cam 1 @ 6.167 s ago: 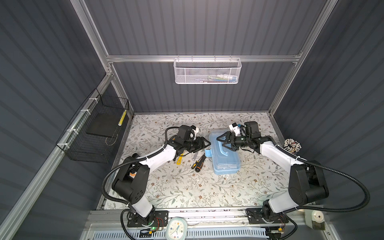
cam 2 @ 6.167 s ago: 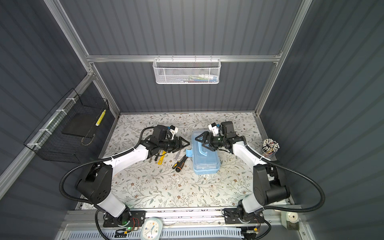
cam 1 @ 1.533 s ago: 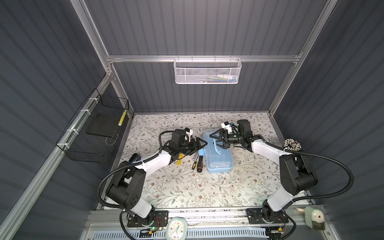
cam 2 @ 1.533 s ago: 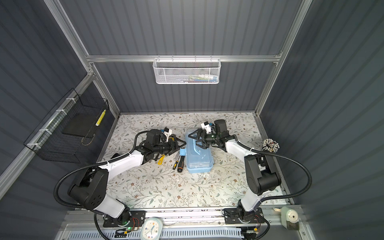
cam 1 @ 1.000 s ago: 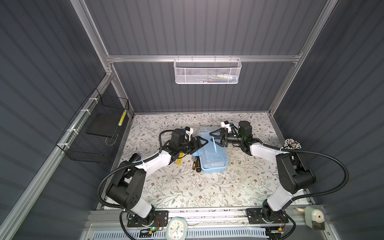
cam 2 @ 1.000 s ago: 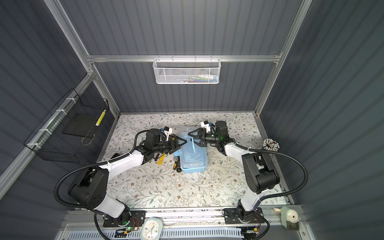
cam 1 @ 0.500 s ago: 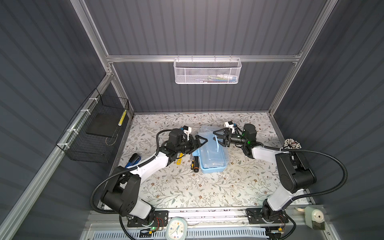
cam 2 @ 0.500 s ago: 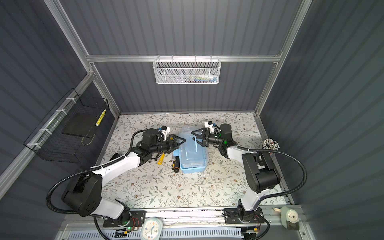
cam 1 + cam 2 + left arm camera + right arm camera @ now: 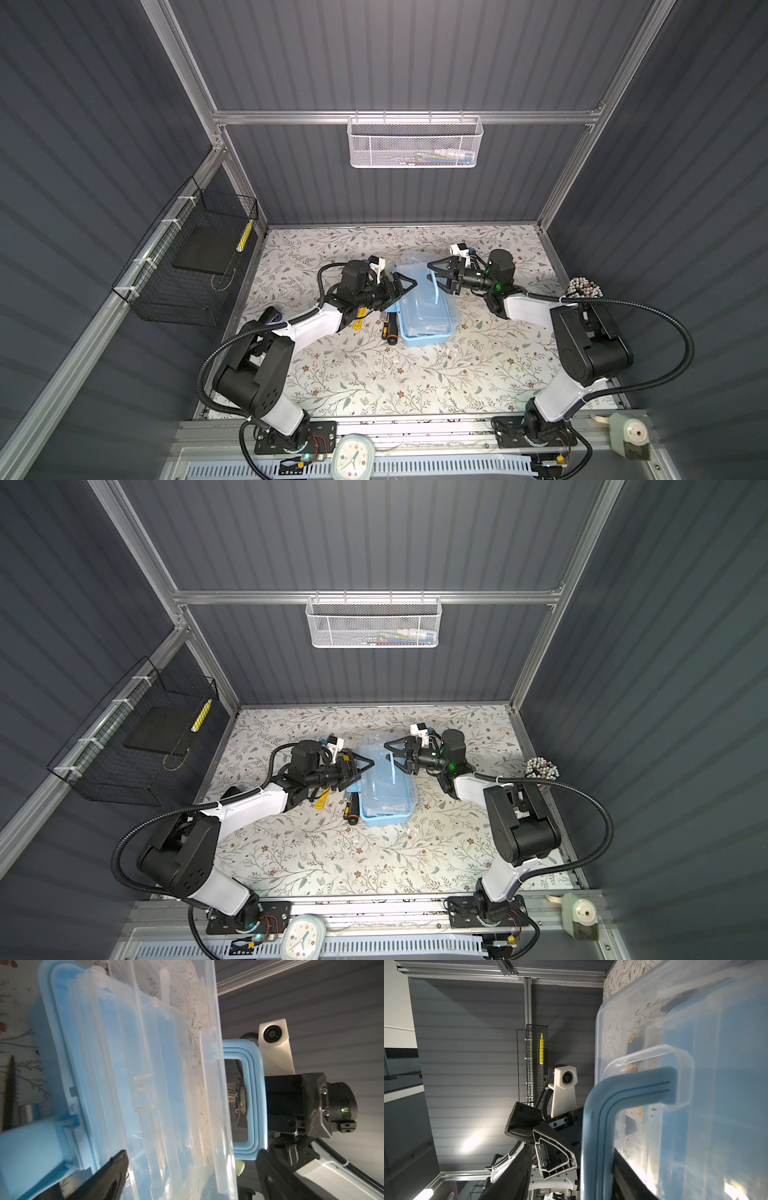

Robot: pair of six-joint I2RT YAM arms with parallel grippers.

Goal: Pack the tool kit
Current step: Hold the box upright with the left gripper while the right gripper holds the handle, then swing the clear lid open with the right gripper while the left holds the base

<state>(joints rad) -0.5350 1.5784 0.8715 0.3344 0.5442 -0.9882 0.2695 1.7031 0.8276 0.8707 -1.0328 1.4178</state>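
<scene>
At the front rail sits a small clock (image 9: 349, 455), between the two arm bases. Beyond it runs the bench (image 9: 374, 382), covered in a pale floral print that looks smooth and flat.

The tool kit (image 9: 424, 328) lies mid-bench, a light-blue plastic case with its clear lid (image 9: 409, 262) tipped up at the far end. Just beside its left wall lie an orange-black screwdriver (image 9: 390, 330) and a yellow tool (image 9: 358, 323), the latter half hidden under the left arm.

The right hand (image 9: 437, 278) is part open around the blue handle (image 9: 256, 1076), one pad inside the loop. The left hand (image 9: 402, 291) stands wide, gripping nothing, with the lid's edge close between its fingers.

The case looks like thin moulded plastic: light, slick, and likely to slide on the bench if the lid is pulled. The lid probably flexes, and its hinge is the weak spot. The handle is the surest hold; the base wall would suit a steadying grip.

A cup of thin sticks rests at the bench's right edge. On the left wall hangs a black wire basket (image 9: 195, 270), on the back wall a white mesh basket (image 9: 415, 145). The walls are dark grey ribbed panels in an aluminium frame.
</scene>
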